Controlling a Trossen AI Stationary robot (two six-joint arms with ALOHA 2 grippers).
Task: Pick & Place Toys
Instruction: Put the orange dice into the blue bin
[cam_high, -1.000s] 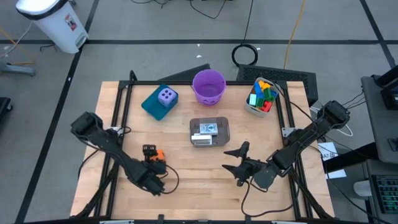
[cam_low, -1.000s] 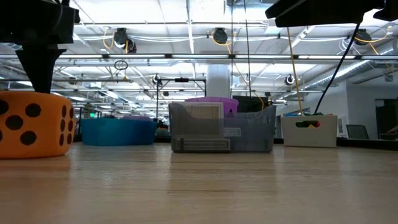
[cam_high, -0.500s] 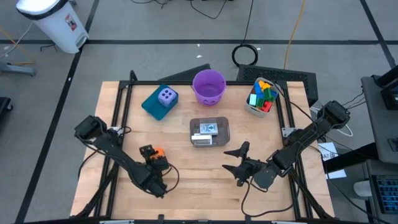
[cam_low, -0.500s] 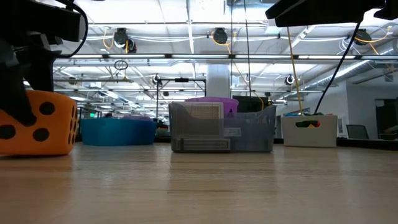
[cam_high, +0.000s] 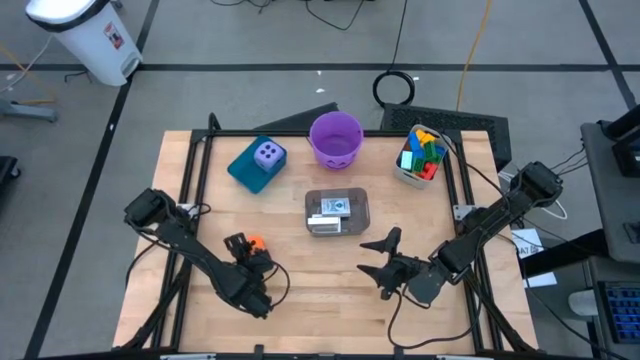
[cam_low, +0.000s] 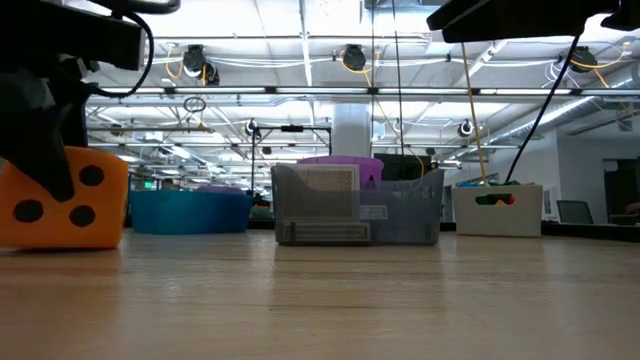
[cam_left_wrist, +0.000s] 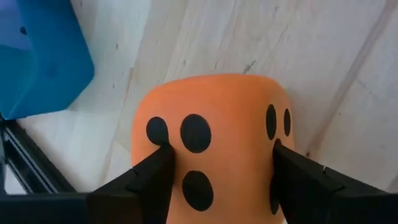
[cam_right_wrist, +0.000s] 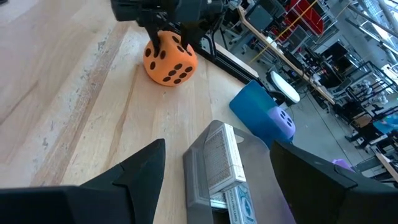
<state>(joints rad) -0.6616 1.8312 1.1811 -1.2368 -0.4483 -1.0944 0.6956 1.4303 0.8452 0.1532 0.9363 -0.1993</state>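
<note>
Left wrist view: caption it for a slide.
Left gripper closed on the orange foam die with black pips above the pale wooden table, teal plastic bin alongside.

die front-left on table | tub center | bucket behind tub

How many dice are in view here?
2. The orange die sits on the table's left front, held between the left gripper's fingers; the purple die rests on the teal bin.
</note>
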